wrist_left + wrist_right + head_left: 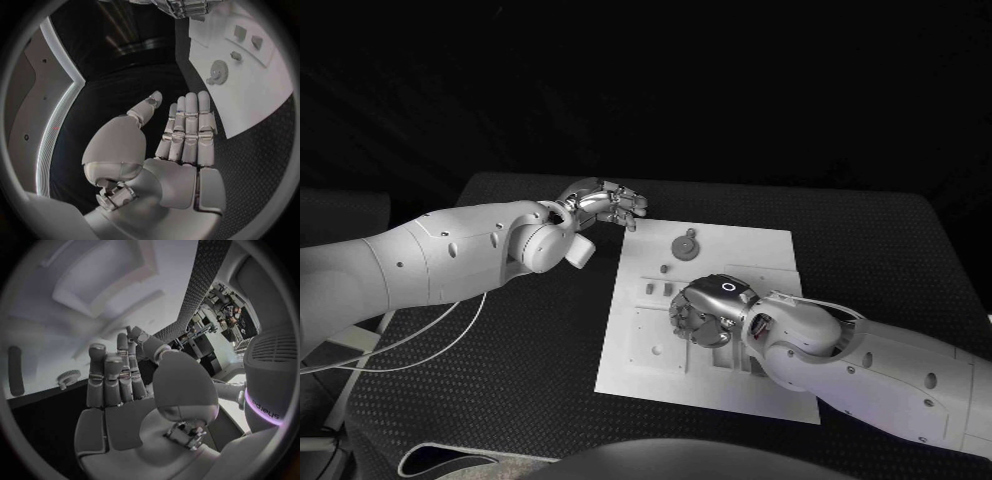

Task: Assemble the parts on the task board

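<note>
My right hand [704, 312] hangs over the middle of the task board [747, 255], fingers [106, 375] curled, thumb closed against them, grasping a small part. My left hand [606, 205] hovers just off the board's far left corner over the tabletop [502, 330], its fingers [187, 125] stretched flat and released, nothing in them. A grey gear-like part [687, 244] lies on the far end of the board, between my two hands.

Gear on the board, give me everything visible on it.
The gear is a small, round, toothed grey disc with a short stub on one side, looking like plastic or metal. It lies flat on the white board near the far edge, apart from other parts. Neither robot hand touches it; the left wrist view shows it too.
</note>
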Action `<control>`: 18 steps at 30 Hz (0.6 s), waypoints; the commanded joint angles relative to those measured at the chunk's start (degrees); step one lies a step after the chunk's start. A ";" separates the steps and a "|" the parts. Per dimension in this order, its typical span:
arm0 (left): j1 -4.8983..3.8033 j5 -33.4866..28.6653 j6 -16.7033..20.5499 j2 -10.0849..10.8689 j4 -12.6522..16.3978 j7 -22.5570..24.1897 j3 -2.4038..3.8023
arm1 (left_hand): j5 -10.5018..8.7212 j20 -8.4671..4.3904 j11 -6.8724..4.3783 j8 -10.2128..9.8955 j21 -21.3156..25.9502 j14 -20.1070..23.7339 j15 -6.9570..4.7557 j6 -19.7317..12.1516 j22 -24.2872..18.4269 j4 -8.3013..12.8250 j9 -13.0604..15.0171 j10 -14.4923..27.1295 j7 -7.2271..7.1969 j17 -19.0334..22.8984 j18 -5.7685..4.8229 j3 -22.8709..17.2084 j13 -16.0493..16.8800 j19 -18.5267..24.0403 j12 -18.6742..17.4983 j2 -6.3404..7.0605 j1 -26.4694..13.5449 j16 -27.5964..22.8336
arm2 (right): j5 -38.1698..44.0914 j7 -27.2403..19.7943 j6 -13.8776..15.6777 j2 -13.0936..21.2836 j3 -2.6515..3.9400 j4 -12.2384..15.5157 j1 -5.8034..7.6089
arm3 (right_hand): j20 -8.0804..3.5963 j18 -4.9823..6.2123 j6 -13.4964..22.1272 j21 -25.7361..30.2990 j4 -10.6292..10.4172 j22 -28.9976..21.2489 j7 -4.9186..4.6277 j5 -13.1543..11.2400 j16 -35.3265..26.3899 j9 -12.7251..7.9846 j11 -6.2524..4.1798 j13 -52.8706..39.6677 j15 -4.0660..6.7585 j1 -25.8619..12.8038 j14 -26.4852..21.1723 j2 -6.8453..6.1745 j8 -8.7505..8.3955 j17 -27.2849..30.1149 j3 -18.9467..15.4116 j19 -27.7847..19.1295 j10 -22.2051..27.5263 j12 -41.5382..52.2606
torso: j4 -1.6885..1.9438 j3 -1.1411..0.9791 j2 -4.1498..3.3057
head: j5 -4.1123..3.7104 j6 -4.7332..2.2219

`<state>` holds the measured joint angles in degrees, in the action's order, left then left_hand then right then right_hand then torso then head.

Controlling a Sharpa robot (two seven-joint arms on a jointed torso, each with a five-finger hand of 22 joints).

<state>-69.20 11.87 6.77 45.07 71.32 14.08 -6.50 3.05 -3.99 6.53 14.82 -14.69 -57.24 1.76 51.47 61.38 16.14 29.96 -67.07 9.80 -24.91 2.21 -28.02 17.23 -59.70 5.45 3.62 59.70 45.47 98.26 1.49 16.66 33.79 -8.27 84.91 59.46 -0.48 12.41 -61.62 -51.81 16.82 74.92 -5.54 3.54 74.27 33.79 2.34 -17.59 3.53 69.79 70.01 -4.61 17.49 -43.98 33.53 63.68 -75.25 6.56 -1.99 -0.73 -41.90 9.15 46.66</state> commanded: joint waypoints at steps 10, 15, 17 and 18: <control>-0.08 -0.05 -0.50 0.00 0.20 0.44 0.04 | 0.15 0.05 -0.08 0.23 0.22 -0.51 -0.09 -0.22 -0.07 -0.04 -0.10 -0.32 -0.03 -0.13 0.88 0.37 -0.06 -0.29 -0.12 -0.11 -0.51 -0.40 | 0.78 -0.10 -1.92 -1.16 -0.53 -0.93 -0.15 | -0.46 2.59 -0.18 -0.06 0.08 0.43 0.01 0.37 -0.31 0.11 0.02 -0.04 0.48 0.15 -0.06 0.69 0.33 0.05 0.28 0.01 -0.30 0.17 | 0.06 0.05 -0.02 | 0.02 0.20; -0.09 -0.05 -0.54 -0.03 0.21 0.42 0.04 | 0.15 0.05 -0.08 0.24 0.23 -0.51 -0.09 -0.22 -0.07 -0.04 -0.11 -0.32 -0.03 -0.16 0.88 0.37 -0.07 -0.29 -0.12 -0.10 -0.51 -0.43 | 0.93 0.24 -2.20 -1.51 -0.64 -1.03 -0.15 | -0.46 2.59 -0.17 -0.05 0.07 0.43 0.00 0.37 -0.32 0.13 0.02 -0.03 0.47 0.13 -0.07 0.70 0.32 0.05 0.28 0.00 -0.30 0.16 | 0.08 0.08 -0.01 | -0.02 0.30; -0.10 -0.05 -0.58 -0.06 0.20 0.42 0.04 | 0.15 0.05 -0.08 0.25 0.24 -0.52 -0.09 -0.22 -0.07 -0.04 -0.11 -0.32 -0.03 -0.17 0.88 0.37 -0.07 -0.30 -0.12 -0.09 -0.52 -0.44 | 1.05 0.43 -2.40 -1.58 -0.66 -1.12 -0.15 | -0.45 2.59 -0.16 -0.05 0.08 0.43 0.00 0.37 -0.32 0.14 0.02 -0.03 0.47 0.13 -0.07 0.70 0.31 0.05 0.28 -0.01 -0.29 0.15 | 0.11 0.11 0.01 | -0.06 0.32; -0.10 -0.05 -0.59 -0.05 0.23 0.41 0.04 | 0.15 0.05 -0.08 0.25 0.24 -0.52 -0.09 -0.22 -0.07 -0.04 -0.11 -0.32 -0.04 -0.18 0.88 0.37 -0.07 -0.30 -0.12 -0.09 -0.51 -0.44 | 1.10 0.49 -2.51 -1.64 -0.66 -1.18 -0.15 | -0.45 2.59 -0.16 -0.05 0.07 0.43 0.00 0.37 -0.32 0.14 0.03 -0.03 0.47 0.12 -0.07 0.70 0.31 0.05 0.28 -0.01 -0.29 0.15 | 0.10 0.09 0.00 | -0.06 0.32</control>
<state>-69.21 11.87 6.77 45.09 71.38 14.06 -6.51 3.05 -3.99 6.53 14.81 -14.68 -57.44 1.55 51.47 61.39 16.14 29.91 -67.06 9.80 -25.02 2.03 -28.02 17.24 -59.70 5.45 3.62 59.70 45.24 98.55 1.76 16.01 32.32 -8.81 83.75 59.48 -0.43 12.41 -61.43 -51.81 16.82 74.91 -5.53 3.78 74.27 33.82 2.34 -17.63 3.51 69.95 70.01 -4.45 17.63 -43.98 33.53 63.63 -75.25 6.56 -1.92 -0.66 -41.91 9.16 46.96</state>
